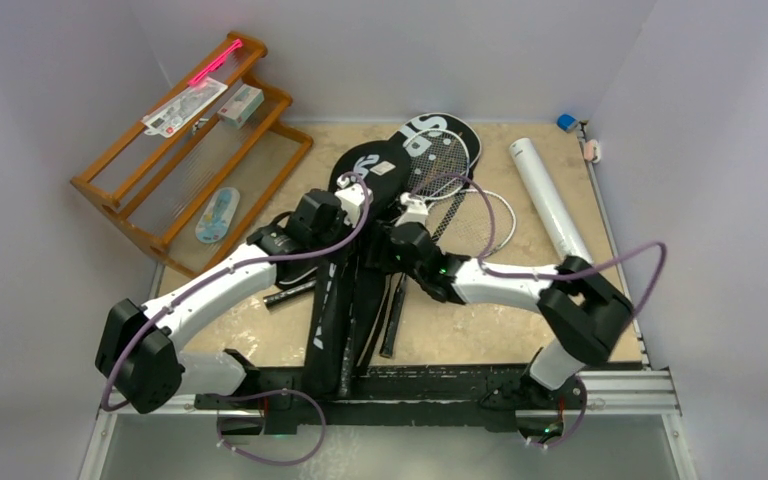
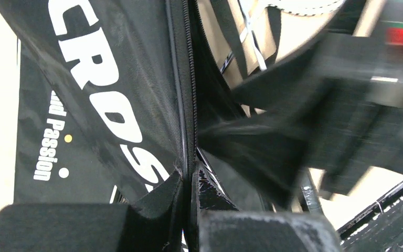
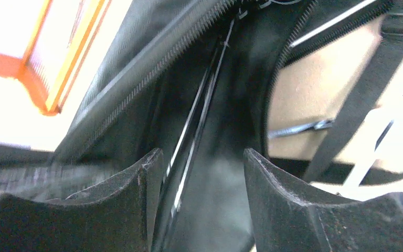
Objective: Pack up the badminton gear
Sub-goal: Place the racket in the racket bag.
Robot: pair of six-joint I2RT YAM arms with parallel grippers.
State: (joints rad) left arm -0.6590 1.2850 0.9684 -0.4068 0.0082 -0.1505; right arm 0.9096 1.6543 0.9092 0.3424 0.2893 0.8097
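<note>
The left gripper (image 2: 190,185) is pressed together on the black fabric of the "CROSSWAY" cover (image 2: 110,105), pinching it right at the zipper edge so that this side of the opening is lifted. The right gripper (image 3: 197,157) stands spread, its fingers (image 3: 110,210) either side of the cover's open seam and closing on nothing. A thin shiny line runs through the gap, perhaps a racket frame or piping. In the top view both arms meet over this cover, which lies lengthwise in the middle of the table (image 1: 480,335), with black handles (image 1: 392,318) just beside its near end. The step in hand appears to be holding the cover's mouth open for a racket, or readying the zipper. The next move likely calls for the right gripper to take hold of the opposite flap or the zipper pull, with the left holding the edge taut. Farther back the "SPORT" cover (image 1: 440,128) lies with a racket (image 1: 438,160) on it, and the long white tube (image 1: 550,195) sits well apart to the right. The arms hide the middle of the held cover, so whether a racket is already inside cannot be told. No zipper pull can be picked out, the right wrist view is blurred, and no shuttlecocks show.
</note>
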